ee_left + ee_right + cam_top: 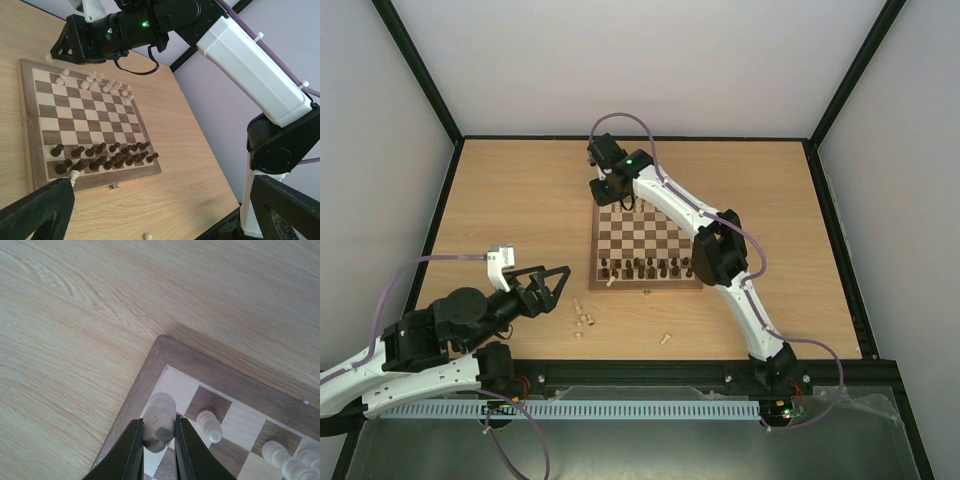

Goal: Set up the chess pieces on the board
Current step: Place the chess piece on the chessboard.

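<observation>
While the right gripper (pixel 158 422) is pinching one pale chess piece (pixel 161 407) between its nearly closed fingers, it is hanging over the board (pixel 655 232) at the board's 11 o'clock corner, above the cream corner square. Other pale chess pieces (pixel 95 80) are standing along the far rows, and a few loose ones (pixel 583 318) are lying on the table (pixel 500 200) toward 7 o'clock from the board. They are lying near the left gripper (pixel 563 288), whose fingers are standing spread wide around nothing. The dark pieces (pixel 645 267) are filling the near rows. The held piece is probably weighing next to nothing. It is looking stiff, smooth and narrow at the base, so it is likely to slip or topple. Taking it across the upper body, as now, and letting go only once the base is sitting flat seems safest.
</observation>
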Robot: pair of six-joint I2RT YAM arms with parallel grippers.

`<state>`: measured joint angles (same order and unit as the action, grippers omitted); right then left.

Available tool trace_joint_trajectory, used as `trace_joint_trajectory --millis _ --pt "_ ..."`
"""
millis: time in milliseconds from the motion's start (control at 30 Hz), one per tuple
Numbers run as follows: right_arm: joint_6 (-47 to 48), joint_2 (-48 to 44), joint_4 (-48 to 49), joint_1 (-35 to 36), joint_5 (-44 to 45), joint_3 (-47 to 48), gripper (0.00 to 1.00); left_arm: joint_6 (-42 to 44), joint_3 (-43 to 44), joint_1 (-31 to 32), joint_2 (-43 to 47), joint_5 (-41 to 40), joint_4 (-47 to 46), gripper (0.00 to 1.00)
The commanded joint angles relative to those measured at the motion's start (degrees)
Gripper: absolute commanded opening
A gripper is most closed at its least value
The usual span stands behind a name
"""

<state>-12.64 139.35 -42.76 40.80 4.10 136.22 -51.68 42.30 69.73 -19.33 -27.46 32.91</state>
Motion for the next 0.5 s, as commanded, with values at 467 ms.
trace_joint_trajectory --millis 467 --pt "-2.52 4.05 -3.89 2.18 1.63 2.20 0.09 -0.35 -0.83 -0.04 0.25 -0.57 -1.02 0.99"
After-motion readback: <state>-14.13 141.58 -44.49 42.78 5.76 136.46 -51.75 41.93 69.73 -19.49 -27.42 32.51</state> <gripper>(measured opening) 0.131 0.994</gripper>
